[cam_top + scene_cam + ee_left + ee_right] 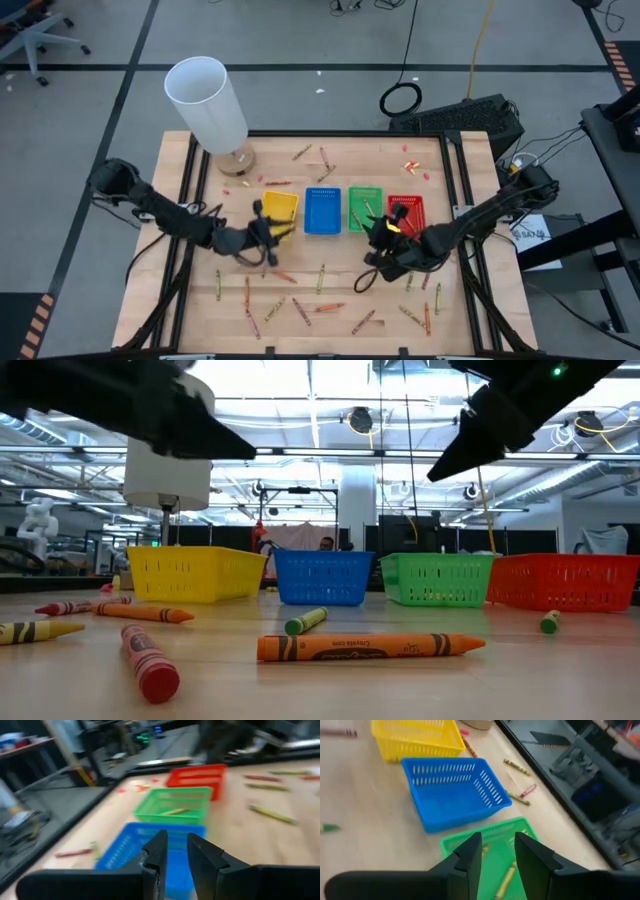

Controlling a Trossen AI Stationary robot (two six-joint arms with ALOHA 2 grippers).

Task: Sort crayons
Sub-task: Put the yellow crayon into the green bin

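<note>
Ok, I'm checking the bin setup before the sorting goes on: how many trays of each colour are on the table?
Yellow tray: 1
Blue tray: 1
Green tray: 1
Red tray: 1
Total: 4

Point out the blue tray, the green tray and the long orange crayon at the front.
blue tray (pixel 451 795): right wrist view, bare floor inside.
green tray (pixel 172 802): left wrist view, near wall.
orange crayon (pixel 368 647): low view, middle of its paper wrapper.
</note>
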